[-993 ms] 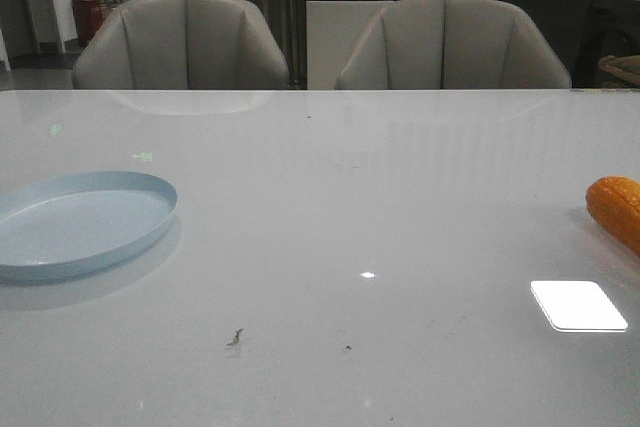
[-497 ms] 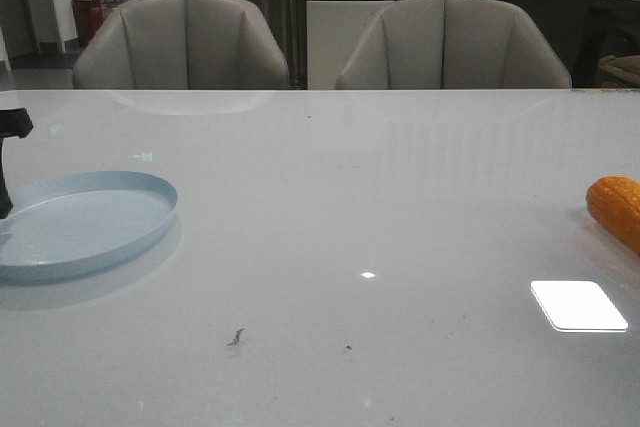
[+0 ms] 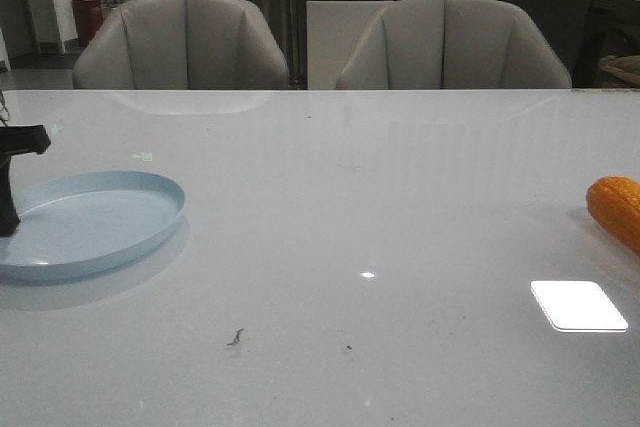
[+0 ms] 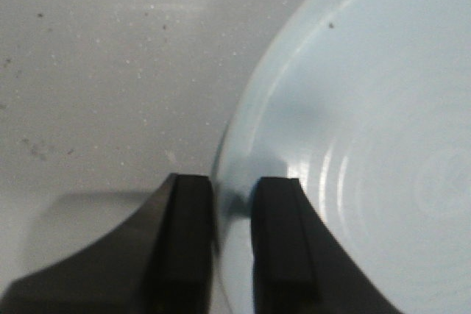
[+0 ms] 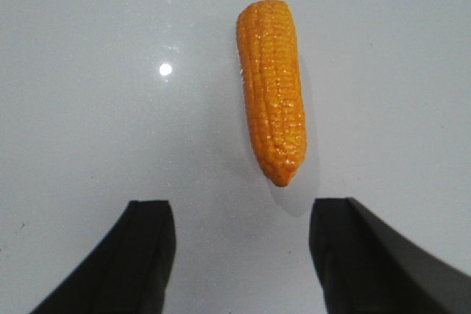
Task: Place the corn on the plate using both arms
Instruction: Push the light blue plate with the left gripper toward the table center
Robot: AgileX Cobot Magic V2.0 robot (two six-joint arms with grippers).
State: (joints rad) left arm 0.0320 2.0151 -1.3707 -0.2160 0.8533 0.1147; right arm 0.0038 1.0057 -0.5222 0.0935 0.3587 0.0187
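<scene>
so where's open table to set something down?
The wide middle of the table, between the plate far left and the corn at the right edge. Only the plate's left rim is crowded: the left gripper straddles it.

The plate [image 3: 110, 227] looks smooth and shiny. The corn [image 5: 272, 119] is bumpy all over. The table [image 3: 400, 177] is smooth and shiny too.

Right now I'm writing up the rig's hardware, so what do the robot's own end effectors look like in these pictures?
Both are plain black. The left end effector shows two flat, blocky, square-tipped fingers on a curved dark base. The right end effector shows two broader fingers with rounded corners. In the front view only an angular black piece and a bit of thin cable above it show at the left edge. No markings or coloured parts are visible.
</scene>
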